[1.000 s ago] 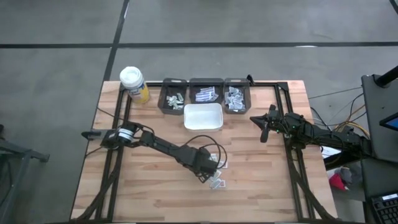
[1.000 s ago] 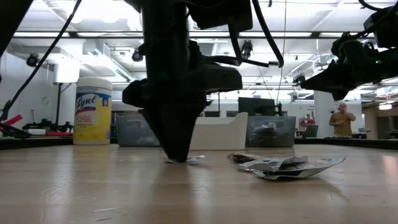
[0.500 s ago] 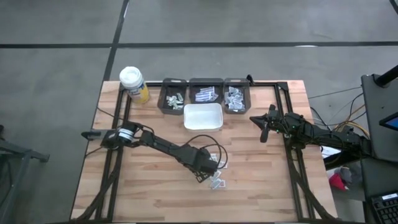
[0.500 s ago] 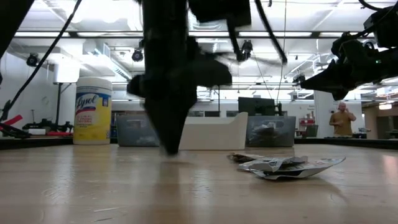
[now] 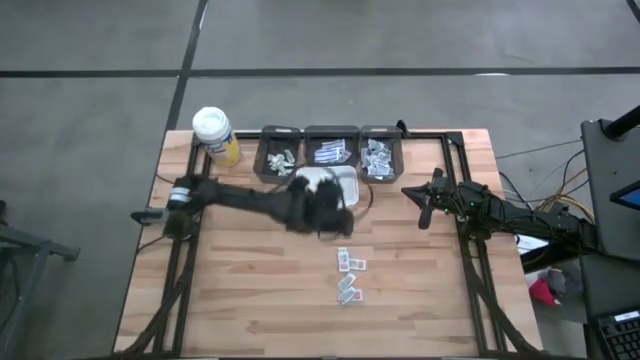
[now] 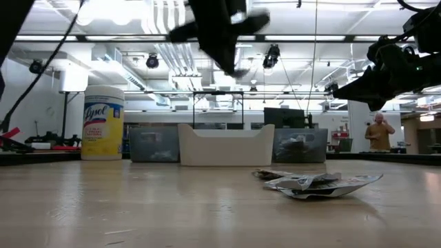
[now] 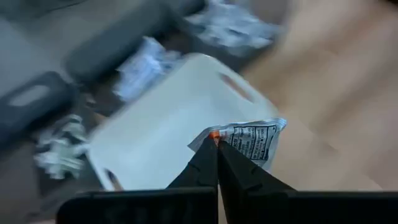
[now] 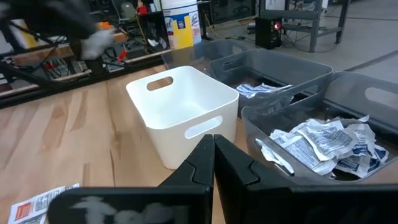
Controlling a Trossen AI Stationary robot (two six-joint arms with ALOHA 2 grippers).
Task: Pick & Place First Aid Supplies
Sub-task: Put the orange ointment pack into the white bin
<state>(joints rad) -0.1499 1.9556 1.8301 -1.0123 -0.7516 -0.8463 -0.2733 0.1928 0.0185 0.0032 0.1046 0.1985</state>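
At the far left corner of the tabletop (image 5: 230,290) stood a yellow wipes canister (image 5: 214,135) with a white cap, and next to it three grey bins (image 5: 329,150) in a row, each with packets inside whose print was too small to read from above. The left arm reached across from the left edge, smeared by motion blur, so its left end effector (image 5: 325,207) was hard to make out overhead; it was at the near rim of the white bin (image 5: 335,180), partly covering it. In the left wrist view its fingers were pressed together on the corner of a white packet (image 7: 252,142) with black print and an orange edge, held above the white bin's edge. Nearer the front, a few loose packets (image 5: 347,277) lay on the wood, well apart from that end effector. At the right, the right end effector (image 5: 424,208) was closed on nothing, above the tabletop beside the grey bins.
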